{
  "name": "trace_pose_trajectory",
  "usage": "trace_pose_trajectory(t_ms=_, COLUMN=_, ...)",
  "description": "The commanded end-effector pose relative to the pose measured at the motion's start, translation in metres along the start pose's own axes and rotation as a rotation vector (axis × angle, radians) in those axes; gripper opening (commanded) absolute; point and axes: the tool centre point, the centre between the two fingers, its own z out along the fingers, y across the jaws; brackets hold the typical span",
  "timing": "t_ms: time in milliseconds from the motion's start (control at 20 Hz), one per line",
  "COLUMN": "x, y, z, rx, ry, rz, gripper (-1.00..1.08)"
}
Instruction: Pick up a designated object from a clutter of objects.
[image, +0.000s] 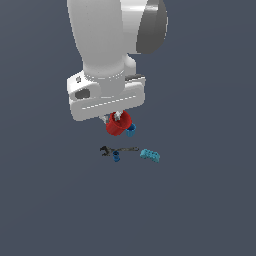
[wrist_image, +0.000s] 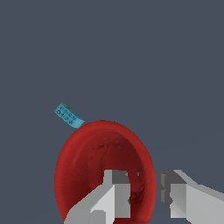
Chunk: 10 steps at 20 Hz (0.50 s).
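hand (wrist_image: 144, 197) clamped on rim wall of red tapered plastic cup (wrist_image: 87, 162), 1 finger (wrist_image: 111, 199) inside, 1 outside | teal studded brick (wrist_image: 68, 116) just beside cup | cup tilted

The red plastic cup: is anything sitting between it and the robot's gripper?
Nothing visible does. In the wrist view the gripper already straddles the rim wall of the red plastic cup, one finger inside and the other outside. The teal studded brick lies beyond the cup, clear of the fingers.
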Motion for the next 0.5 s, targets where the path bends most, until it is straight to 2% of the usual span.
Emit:
trace_pose_trajectory(t_ms=0, x=0.003, y=0.011, z=-0.020, rx=0.000, ry=-0.003, rz=0.002, gripper=-1.00)
trace_pose_trajectory(t_ms=450, x=0.011, y=0.037, z=-0.061, rx=0.000, ry=-0.012, rz=0.007, gripper=-1.00)
